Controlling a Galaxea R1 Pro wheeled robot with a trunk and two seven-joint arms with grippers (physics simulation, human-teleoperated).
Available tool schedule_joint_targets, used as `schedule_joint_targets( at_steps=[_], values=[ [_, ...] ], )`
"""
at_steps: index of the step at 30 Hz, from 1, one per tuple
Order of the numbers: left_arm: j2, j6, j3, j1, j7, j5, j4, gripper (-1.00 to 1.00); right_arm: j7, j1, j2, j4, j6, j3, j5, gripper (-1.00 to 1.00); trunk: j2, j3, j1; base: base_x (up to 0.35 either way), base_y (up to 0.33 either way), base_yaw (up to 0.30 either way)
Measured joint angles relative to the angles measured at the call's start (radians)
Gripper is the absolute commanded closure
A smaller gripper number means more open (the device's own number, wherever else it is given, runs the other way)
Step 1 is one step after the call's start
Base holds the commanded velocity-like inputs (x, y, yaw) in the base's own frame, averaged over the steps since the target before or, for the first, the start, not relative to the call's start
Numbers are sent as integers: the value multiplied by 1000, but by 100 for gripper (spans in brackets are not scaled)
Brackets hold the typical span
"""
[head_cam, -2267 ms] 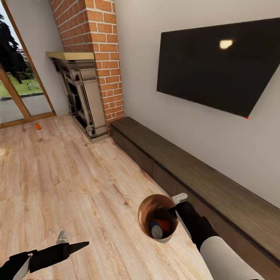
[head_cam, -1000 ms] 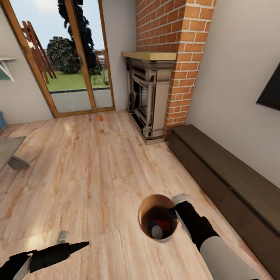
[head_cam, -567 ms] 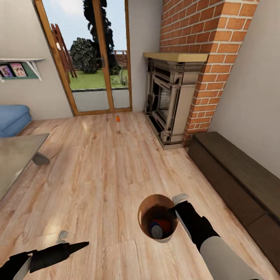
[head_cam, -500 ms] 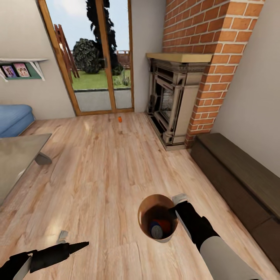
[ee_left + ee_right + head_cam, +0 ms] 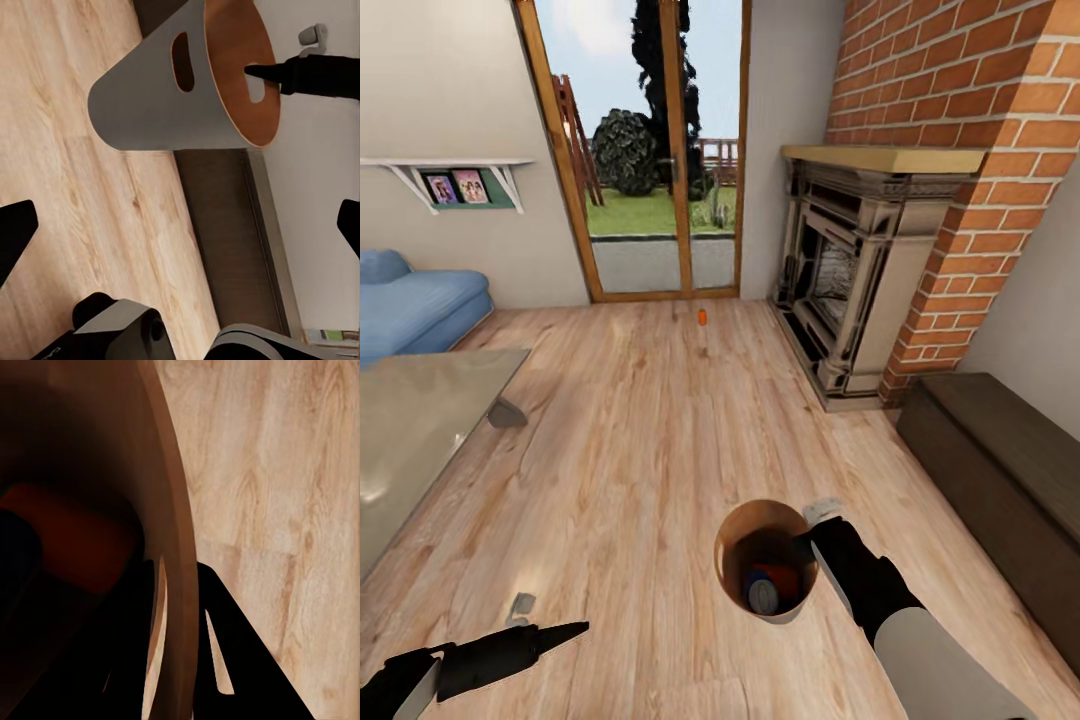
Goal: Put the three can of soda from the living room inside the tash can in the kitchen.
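My right gripper (image 5: 807,535) is shut on the rim of the brown tash can (image 5: 745,530), holding it above the living room floor. Inside it lie a dark blue can of soda (image 5: 763,592) and an orange one (image 5: 787,578). Another orange can of soda (image 5: 702,317) stands far off on the floor, near the glass door. My left gripper (image 5: 550,615) is open and empty at the lower left. The left wrist view shows the tash can (image 5: 150,105) from the side, with the right gripper (image 5: 259,71) on its rim. In the right wrist view the fingers straddle the wall of the tash can (image 5: 169,510).
A brick fireplace (image 5: 860,290) and a long low dark cabinet (image 5: 1000,470) line the right wall. A grey table (image 5: 410,440) and a blue sofa (image 5: 410,300) stand at the left. A glass door (image 5: 660,200) is at the far end, with open wood floor between.
The view has swung left: the television has left the picture, and the door, table and sofa have come in. Both grippers and the tash can keep their places in the picture.
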Motion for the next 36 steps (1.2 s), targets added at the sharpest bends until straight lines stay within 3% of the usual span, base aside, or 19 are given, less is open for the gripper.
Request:
schedule_joint_targets(
  at_steps=[20, 36],
  values=[
    [0, -1, 1, 0, 0, 0, 0, -100, 0, 0, 0, 0, 0, 0, 0, 100, 0, 24, 0, 347, 65, 185],
    [0, -2, 1, 0, 0, 0, 0, -100, 0, 0, 0, 0, 1, 0, 1, 100, 0, 30, 0, 348, 132, -48]
  ],
)
